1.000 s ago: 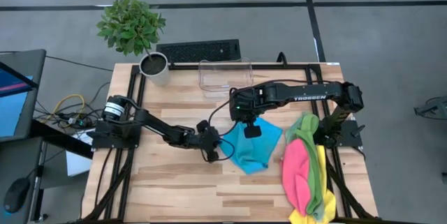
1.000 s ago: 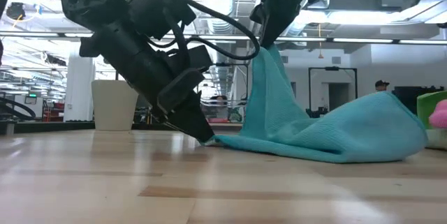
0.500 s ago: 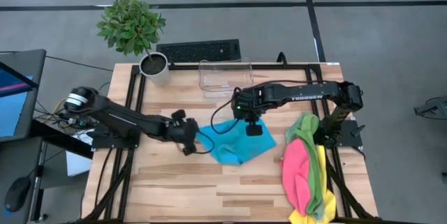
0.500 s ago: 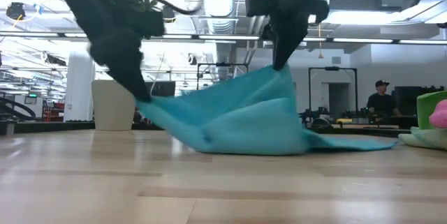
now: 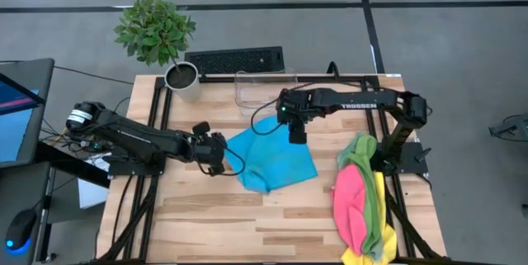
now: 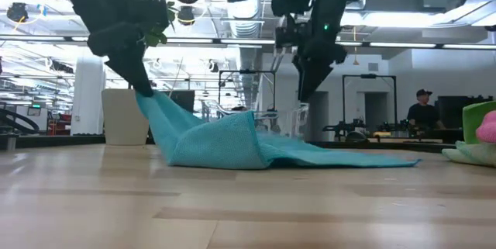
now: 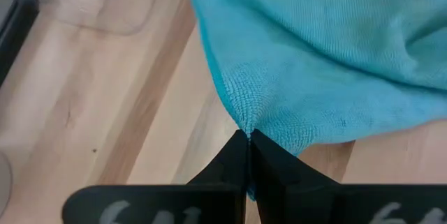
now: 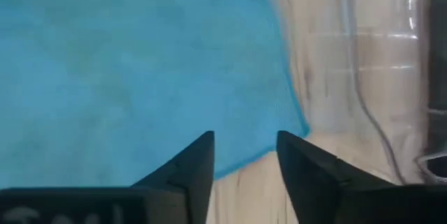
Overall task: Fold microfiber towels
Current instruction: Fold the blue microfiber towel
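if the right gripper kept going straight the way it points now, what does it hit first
Most likely the blue towel. The right gripper is open and points down at the towel's edge near one corner, just above it; bare table lies right beside, so depth leaves some doubt.

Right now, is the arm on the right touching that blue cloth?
Apart. In the low view the right gripper hangs open above the blue towel with clear space beneath its fingertips; the right wrist view shows nothing between them.

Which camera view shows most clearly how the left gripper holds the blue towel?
The left wrist view: the left gripper pinches the blue towel at its edge. The low view shows that edge lifted off the table; the high view only shows them meeting; the right wrist view misses it.
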Tool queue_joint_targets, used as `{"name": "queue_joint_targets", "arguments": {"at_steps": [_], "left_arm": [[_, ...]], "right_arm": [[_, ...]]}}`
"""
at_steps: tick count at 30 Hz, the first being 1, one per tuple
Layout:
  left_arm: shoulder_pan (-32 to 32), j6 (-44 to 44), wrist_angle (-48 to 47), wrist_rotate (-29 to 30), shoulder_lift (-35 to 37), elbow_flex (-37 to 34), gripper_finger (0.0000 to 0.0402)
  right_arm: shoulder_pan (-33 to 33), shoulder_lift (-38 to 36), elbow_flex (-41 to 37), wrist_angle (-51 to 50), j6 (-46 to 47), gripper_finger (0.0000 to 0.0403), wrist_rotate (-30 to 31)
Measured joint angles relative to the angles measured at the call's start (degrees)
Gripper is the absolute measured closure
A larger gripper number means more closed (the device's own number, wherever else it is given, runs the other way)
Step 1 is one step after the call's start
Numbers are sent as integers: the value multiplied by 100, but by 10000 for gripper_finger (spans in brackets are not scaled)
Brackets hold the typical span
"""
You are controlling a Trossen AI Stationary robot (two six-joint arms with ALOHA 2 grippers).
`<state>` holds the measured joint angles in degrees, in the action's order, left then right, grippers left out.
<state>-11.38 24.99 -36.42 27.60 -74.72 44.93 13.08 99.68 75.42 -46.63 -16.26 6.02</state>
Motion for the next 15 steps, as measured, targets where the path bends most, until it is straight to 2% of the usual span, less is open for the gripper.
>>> {"name": "queue_joint_targets", "arguments": {"at_steps": [3, 6, 15], "left_arm": [[-37, 11, -25, -479, -7, -9, 401], [-151, -38, -58, -1008, -52, -28, 401], [-254, -48, -36, -783, -48, -26, 401]], "right_arm": [[140, 0, -263, 77, 300, 194, -83], [169, -5, -578, 409, 647, 186, -129], [-46, -4, -1721, 1776, 1519, 207, -141]]}}
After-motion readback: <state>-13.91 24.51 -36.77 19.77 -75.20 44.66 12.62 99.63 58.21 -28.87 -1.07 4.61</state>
